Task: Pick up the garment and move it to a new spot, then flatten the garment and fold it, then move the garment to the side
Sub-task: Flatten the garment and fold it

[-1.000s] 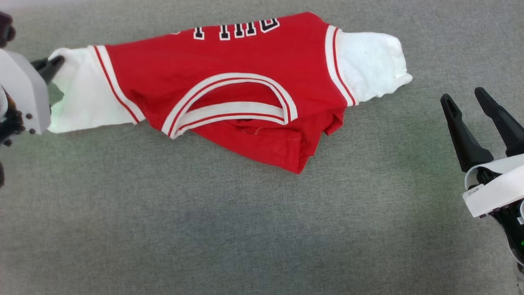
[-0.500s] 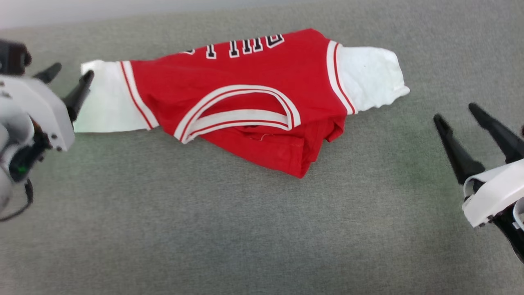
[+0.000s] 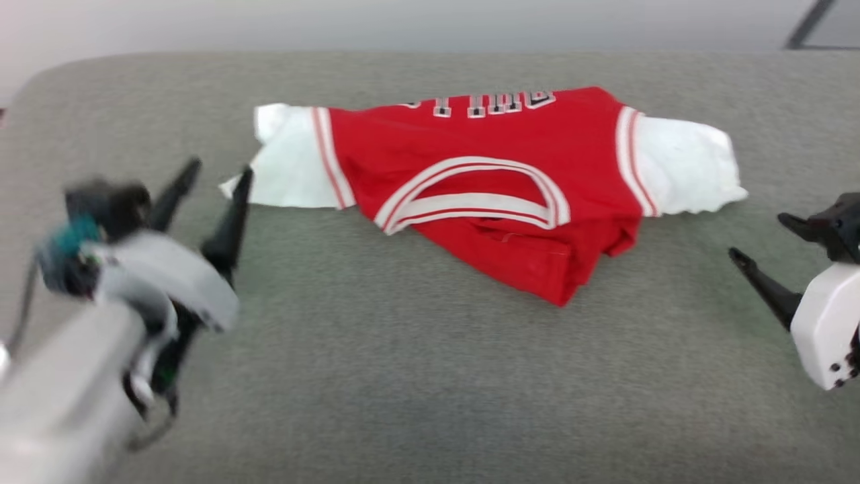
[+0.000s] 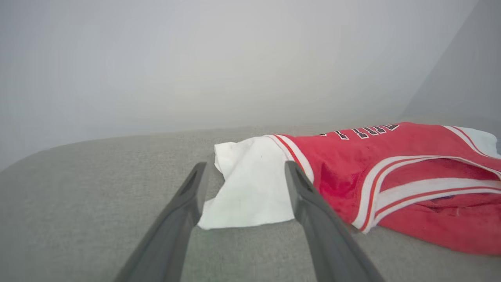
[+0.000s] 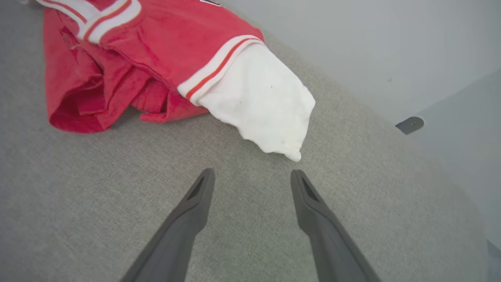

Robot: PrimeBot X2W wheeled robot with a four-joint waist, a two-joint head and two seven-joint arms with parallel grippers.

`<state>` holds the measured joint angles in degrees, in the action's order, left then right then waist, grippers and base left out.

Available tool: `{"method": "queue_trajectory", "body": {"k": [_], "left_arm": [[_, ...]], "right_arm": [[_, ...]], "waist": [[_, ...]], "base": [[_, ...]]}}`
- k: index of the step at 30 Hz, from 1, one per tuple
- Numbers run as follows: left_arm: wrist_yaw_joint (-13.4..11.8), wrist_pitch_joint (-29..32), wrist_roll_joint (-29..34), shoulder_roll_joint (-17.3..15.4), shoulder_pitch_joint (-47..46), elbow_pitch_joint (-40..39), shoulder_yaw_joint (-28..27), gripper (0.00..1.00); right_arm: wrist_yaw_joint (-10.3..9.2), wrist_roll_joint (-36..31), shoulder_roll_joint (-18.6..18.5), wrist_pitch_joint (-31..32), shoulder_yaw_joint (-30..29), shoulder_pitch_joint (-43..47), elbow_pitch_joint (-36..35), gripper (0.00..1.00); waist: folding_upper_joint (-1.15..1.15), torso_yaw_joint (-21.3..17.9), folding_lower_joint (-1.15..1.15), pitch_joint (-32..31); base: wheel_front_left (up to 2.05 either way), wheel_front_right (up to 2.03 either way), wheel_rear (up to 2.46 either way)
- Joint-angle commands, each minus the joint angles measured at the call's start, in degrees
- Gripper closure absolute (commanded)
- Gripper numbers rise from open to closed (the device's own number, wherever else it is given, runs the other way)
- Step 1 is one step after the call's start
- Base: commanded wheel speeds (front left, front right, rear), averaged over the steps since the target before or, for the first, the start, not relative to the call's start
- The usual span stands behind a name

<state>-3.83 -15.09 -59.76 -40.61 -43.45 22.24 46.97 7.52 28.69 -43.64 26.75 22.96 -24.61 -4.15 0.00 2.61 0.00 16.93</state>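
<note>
L pincer (image 3: 221,167) spread wide — just by garment (image 3: 497,144) sleeve.

Lower left of frame: left gripper (image 3: 222,168), blurred. Two long dark tapered fingers (image 3: 232,218), pale grey wrist shell (image 3: 168,275), teal-and-black block (image 3: 74,245) behind, thin dark cable (image 3: 24,296).
Right edge: right gripper (image 3: 758,235). Same dark fingers, white casing (image 3: 816,323) with small dark screw holes (image 3: 836,366).

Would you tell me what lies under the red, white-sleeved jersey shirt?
The shirt rests on a grey fabric surface; its own bunched red layer pokes out beneath the collar. Anything else underneath is covered.
</note>
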Motion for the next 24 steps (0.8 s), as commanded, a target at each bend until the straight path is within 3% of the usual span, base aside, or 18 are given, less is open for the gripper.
{"method": "queue_trajectory", "body": {"k": [1,5,9,15,22,24], "left_arm": [[-1.22,-0.04,1.66,0.43,2.30,-1.61,-2.16,0.00],[-4.96,-0.02,10.96,4.32,14.38,-11.32,-12.51,0.00],[-4.72,-0.04,19.11,8.69,22.52,-17.70,-19.53,0.00],[-1.58,-0.03,26.63,15.00,28.79,-21.18,-26.10,0.00],[2.76,-0.03,30.38,19.14,30.13,-20.66,-31.68,0.00],[4.01,-0.03,31.08,19.55,29.88,-20.16,-32.85,0.00]], "right_arm": [[-0.06,0.92,-0.94,0.09,0.94,-1.18,0.46,0.00],[-0.06,3.07,-4.42,0.73,6.33,-6.38,3.94,0.00],[-0.06,4.67,-7.31,1.01,12.47,-11.73,7.82,0.00],[-0.06,6.42,-10.98,0.59,21.45,-18.41,13.07,0.00],[-0.06,8.17,-12.57,-0.70,30.20,-23.98,17.02,0.00],[-0.06,8.42,-12.54,-1.54,32.25,-25.09,17.92,0.56]], "waist": [[0.00,3.57,0.00,-0.78],[0.00,6.42,0.00,0.07],[0.00,9.02,0.00,1.48],[0.00,12.17,0.00,3.16],[0.00,13.57,0.00,5.00],[0.00,13.57,0.00,5.42]], "base": [[0.00,0.00,0.00],[0.00,0.00,0.00],[0.00,0.00,0.00],[0.00,0.00,0.00],[0.00,0.00,0.00],[0.00,0.00,0.00]]}}
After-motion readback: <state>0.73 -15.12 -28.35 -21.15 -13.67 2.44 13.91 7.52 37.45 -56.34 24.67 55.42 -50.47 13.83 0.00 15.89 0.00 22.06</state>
